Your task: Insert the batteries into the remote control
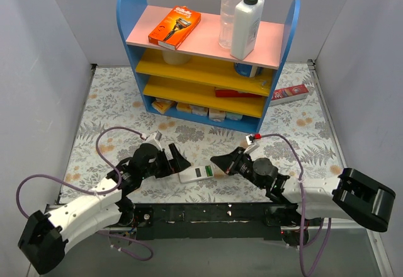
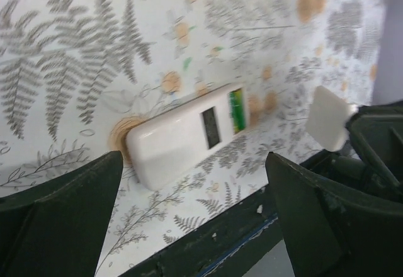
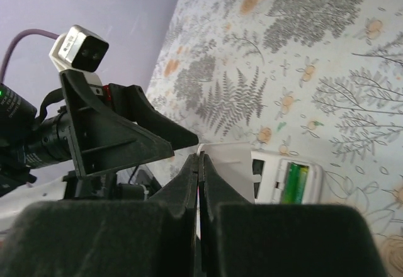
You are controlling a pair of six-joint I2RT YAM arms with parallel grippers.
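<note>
White remote is lying back-up on the table between your two grippers, so its open slot is facing up. A green battery is sitting in that slot. Your left gripper is hanging wide apart by the remote, holding nothing. Your right gripper is pinching a thin white lid tight, likely getting ready to close the slot.
</note>
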